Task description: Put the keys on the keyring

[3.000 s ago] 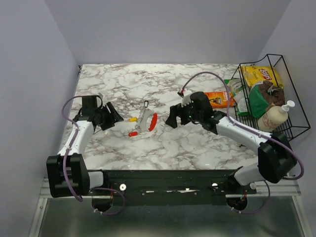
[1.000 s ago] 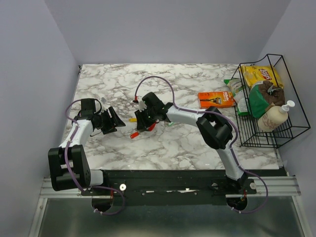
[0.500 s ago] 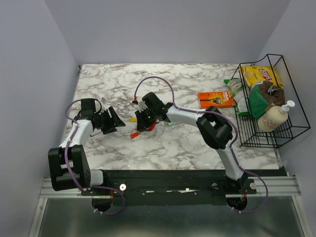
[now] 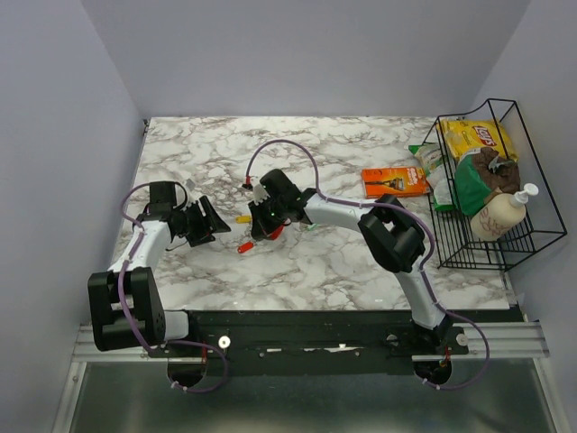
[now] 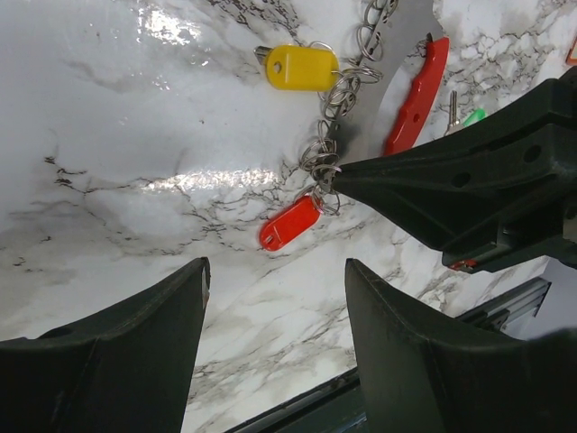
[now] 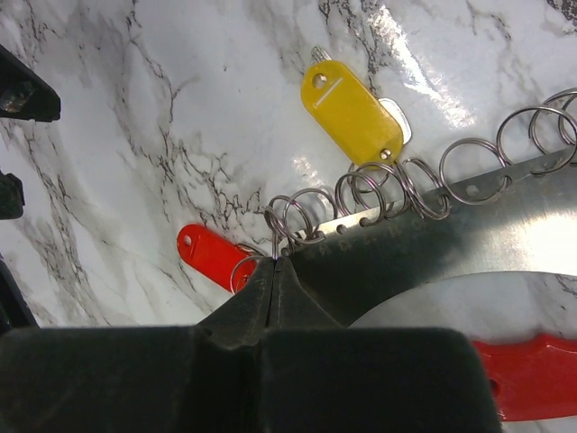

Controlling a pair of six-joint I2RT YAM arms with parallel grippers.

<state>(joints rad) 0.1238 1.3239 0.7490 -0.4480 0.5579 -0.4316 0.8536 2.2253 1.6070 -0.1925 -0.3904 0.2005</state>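
The right gripper [image 6: 275,262], on the right side of the desk [image 4: 361,262] three seconds ago, now sits over the keys [image 6: 350,113] at desk centre. Its jaws, part open a second ago, are closed, tips at the end loop of the keyring [image 6: 287,219] chain beside the red-tagged key [image 6: 206,257]. The left gripper [image 5: 277,268] hovers just left, jaws open, unchanged.

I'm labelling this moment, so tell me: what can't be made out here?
Right wrist: whether the shut jaws pinch a ring of the ring chain; their tips cover it.
Left wrist: green key, mostly behind the right jaws.
Top view: rings too small, under the right arm.
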